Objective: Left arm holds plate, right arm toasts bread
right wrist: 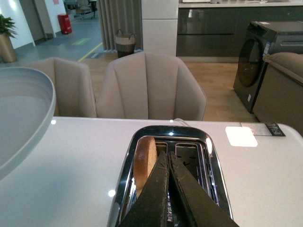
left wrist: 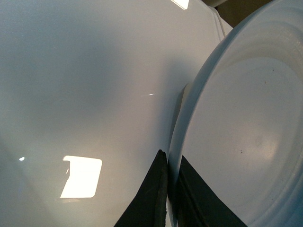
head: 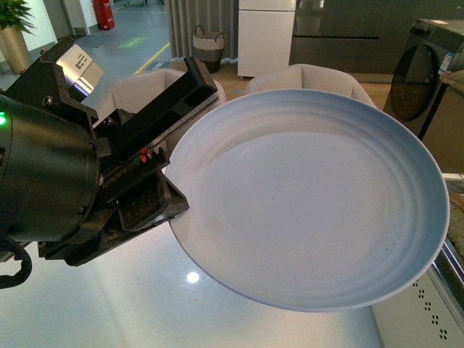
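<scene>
My left gripper [head: 171, 168] is shut on the near rim of the pale blue-grey plate [head: 312, 203]. It holds the plate tilted above the white table, and nothing lies on the plate. In the left wrist view, the two black jaws [left wrist: 167, 189] pinch the plate [left wrist: 236, 142] rim between them. My right gripper [right wrist: 166, 153] is shut with nothing in it, and hovers just over a chrome two-slot toaster [right wrist: 214, 163]. The bread [right wrist: 144, 158] stands upright in one slot, its brown top showing beside the fingers. The other slot is bare. The plate's edge [right wrist: 21, 113] shows at the side of the right wrist view.
The glossy white table [right wrist: 265, 175] bears the toaster. Two beige chairs [right wrist: 151, 87] stand behind its far edge. A dark washing machine [right wrist: 258, 56] and cabinets stand further back. A wicker basket [head: 209, 40] and a potted plant [head: 14, 32] sit on the floor beyond.
</scene>
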Tool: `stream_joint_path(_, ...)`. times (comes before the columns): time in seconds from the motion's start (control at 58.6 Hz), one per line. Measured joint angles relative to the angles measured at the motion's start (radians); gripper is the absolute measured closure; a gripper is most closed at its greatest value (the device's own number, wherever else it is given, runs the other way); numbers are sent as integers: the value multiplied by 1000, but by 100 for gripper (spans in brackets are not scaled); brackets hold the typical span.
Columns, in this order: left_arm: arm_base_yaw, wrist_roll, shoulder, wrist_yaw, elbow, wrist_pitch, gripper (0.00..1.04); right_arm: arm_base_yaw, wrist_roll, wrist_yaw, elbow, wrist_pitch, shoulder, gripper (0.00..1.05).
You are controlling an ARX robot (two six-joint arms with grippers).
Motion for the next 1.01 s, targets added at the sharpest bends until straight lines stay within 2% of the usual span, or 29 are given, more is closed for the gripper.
stream_joint_path(0.119, 0, 0, 0, -3, 0, 0, 101, 0, 0, 0, 0, -2, -2, 100)
stream_joint_path(0.171, 0, 0, 0, -3, 0, 0, 101, 0, 0, 0, 0, -2, -3, 90)
stream_joint_path(0.358, 0, 0, 0, -3, 0, 0, 101, 0, 0, 0, 0, -2, -3, 62)
stream_joint_path(0.426, 0, 0, 0, -2, 0, 0, 101, 0, 0, 0, 0, -2, -3, 48)
stream_joint_path(0.682, 0, 0, 0, -2, 0, 0, 101, 0, 0, 0, 0, -2, -3, 9)
stream_joint_path(0.955, 0, 0, 0, -3, 0, 0, 101, 0, 1, 0, 0, -2, -3, 9)
stream_joint_path(1.006, -8, -17, 2, -62, 16, -45, 101, 0, 1, 0, 0, -2, -3, 9)
